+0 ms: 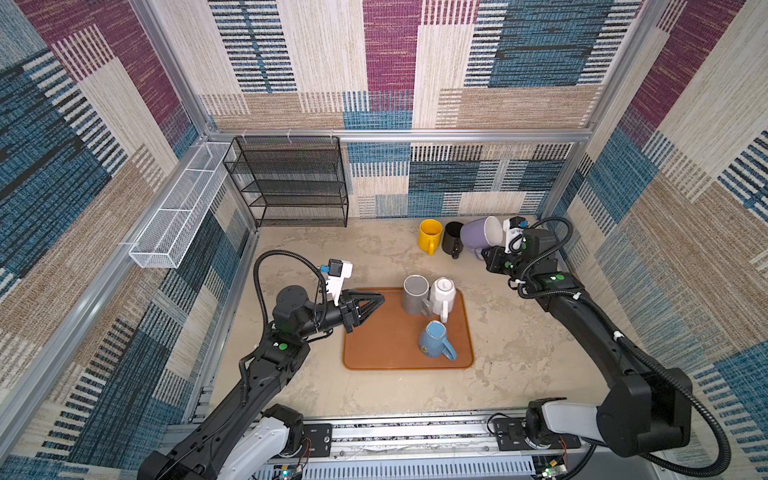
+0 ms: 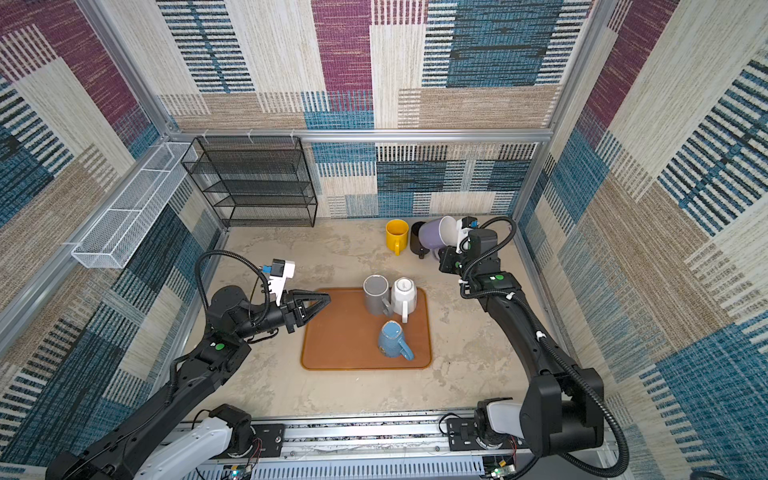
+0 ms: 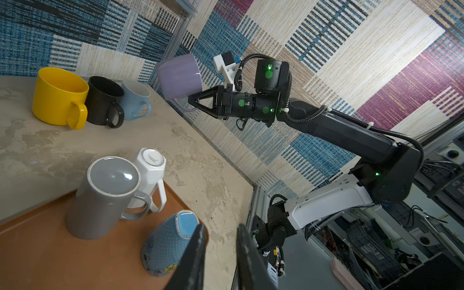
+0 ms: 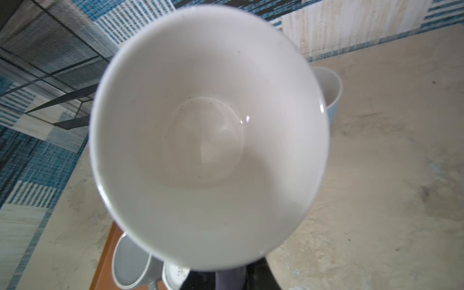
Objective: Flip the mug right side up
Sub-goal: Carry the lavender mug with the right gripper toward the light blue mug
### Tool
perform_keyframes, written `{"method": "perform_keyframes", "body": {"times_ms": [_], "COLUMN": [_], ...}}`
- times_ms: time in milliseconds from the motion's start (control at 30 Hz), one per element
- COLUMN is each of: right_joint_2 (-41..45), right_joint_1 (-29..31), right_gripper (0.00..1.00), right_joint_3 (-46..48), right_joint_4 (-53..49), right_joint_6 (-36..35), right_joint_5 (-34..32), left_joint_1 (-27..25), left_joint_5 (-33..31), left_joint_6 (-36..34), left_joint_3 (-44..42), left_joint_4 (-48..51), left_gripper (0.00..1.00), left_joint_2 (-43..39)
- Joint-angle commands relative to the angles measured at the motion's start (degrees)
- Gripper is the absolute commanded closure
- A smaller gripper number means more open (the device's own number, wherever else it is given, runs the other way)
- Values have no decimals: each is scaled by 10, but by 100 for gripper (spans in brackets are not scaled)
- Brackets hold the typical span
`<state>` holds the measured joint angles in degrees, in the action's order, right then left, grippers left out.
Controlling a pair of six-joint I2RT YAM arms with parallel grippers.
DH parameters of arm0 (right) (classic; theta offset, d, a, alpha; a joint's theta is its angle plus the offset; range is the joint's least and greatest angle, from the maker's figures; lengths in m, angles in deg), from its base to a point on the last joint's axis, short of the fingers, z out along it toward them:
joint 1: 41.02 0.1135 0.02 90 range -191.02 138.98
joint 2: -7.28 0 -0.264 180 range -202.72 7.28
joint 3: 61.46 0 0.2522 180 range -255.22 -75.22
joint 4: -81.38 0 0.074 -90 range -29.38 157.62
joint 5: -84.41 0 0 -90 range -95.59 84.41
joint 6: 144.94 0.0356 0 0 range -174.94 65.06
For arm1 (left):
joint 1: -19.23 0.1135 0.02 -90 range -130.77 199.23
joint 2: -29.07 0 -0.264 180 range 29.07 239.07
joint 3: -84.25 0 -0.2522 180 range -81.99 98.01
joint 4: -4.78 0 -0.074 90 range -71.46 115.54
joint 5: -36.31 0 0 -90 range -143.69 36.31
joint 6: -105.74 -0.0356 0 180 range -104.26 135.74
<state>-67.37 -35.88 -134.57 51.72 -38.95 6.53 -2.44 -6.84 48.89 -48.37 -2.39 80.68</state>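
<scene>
Right gripper [image 3: 192, 99]: clenched on the handle [image 3: 184, 108] of the lilac mug [image 3: 179, 75]. The cup body is carried beside the jaws, not between them.
Lilac mug, position: held clear of the table [image 1: 374, 257], near the back right corner, at the end of a row of upright mugs.
Lilac mug, long axis: close to level. The mouth is turned toward the right wrist, so the white interior [image 4: 208, 138] fills the right wrist view. The base is pointed away, toward the row.
Turn required (judged): about a quarter roll of the wrist is needed to bring the mouth upward before lowering.
Nearest neighbours: the light blue mug [image 3: 135, 100] is closest, then the black mug [image 3: 105, 100] and the yellow mug [image 3: 59, 96]. All are stood mouth up.
Hazard (judged): the light blue mug may be struck during the roll.
Left gripper [image 1: 380, 298]: jaws narrowly parted, nothing held. It is placed over the left edge of the tray [image 1: 374, 353], well apart from the lilac mug.
Nearer arm: right.
</scene>
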Motion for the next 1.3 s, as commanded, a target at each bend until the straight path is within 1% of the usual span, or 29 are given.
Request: {"method": "perform_keyframes", "body": {"times_ms": [0,300,700,867,1167,1267], "right_joint_2": [-13,-94,-199,-235,-285,-302], "right_joint_1": [-24,-72,-88,-89,-91,-91], "right_gripper": [100,100,100,100,100,100], "right_joint_3": [-23,-105,-216,-241,-252,-256], "right_joint_4": [11,-43,-104,-115,-111,-106], "right_joint_6": [-32,-83,-130,-147,-161,-167], "right_joint_5": [-23,-79,-169,-199,-242,-240], "left_joint_1": [0,0,0,0,0,0], "left_joint_5": [0,3,2,-1,-4,-5], "left_joint_6": [-18,-13,-29,-36,-52,-55], "left_joint_3": [9,13,28,30,33,33], "left_joint_4": [9,1,26,40,61,68], "left_gripper": [79,80,81,81,84,85], "left_joint_2": [1,16,21,14,6,5]}}
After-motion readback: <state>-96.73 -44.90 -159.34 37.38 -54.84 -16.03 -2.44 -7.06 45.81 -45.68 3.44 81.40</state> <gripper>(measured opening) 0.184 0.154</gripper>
